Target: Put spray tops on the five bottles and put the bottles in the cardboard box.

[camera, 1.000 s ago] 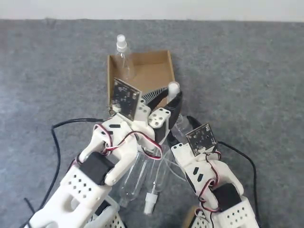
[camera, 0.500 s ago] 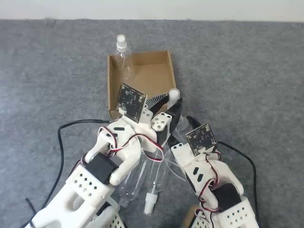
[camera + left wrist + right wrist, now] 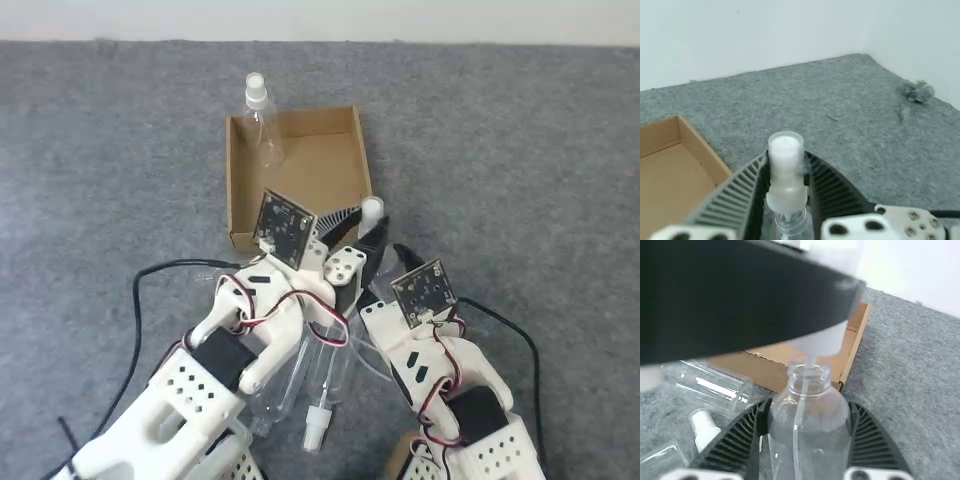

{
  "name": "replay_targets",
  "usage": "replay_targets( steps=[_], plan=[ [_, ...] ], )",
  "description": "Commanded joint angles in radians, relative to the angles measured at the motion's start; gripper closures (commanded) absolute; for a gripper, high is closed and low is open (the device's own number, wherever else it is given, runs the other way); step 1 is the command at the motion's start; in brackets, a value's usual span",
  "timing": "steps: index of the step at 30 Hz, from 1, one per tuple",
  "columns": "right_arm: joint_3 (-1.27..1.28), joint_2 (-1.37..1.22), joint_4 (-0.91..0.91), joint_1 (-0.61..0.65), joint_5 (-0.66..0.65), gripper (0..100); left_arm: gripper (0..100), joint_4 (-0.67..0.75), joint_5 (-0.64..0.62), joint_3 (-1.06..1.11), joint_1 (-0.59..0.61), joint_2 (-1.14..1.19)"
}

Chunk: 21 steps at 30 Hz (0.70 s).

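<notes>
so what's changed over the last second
The left end effector, shut on a spray top, moved down a few centimetres. The top now sits over the neck of the held bottle in the right end effector. The right arm, the capped bottle in the box and the loose spray top stayed put.

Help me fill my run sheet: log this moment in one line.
phase: capping | left gripper: shut on spray top, tube in bottle neck | right gripper: shut on bottle | cardboard box: one capped bottle
</notes>
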<state>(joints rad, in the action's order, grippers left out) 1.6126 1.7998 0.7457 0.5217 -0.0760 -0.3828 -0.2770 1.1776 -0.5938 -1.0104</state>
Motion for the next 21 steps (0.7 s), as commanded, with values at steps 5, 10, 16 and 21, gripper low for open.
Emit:
replay_targets(
  steps=[5, 10, 16, 21],
  plan=[
    [-0.061, 0.016, -0.027, -0.005, -0.012, 88.3, 98, 0.014, 0.003, -0.002, 0.003, -0.006],
    [-0.061, 0.016, -0.027, -0.005, -0.012, 88.3, 98, 0.012, 0.005, 0.008, 0.008, -0.006],
    [-0.061, 0.016, -0.027, -0.005, -0.012, 88.3, 98, 0.012, 0.006, 0.022, 0.008, -0.006],
    [-0.063, 0.016, -0.027, -0.018, -0.012, 88.3, 97, 0.014, 0.008, 0.033, 0.008, -0.005]
  ],
)
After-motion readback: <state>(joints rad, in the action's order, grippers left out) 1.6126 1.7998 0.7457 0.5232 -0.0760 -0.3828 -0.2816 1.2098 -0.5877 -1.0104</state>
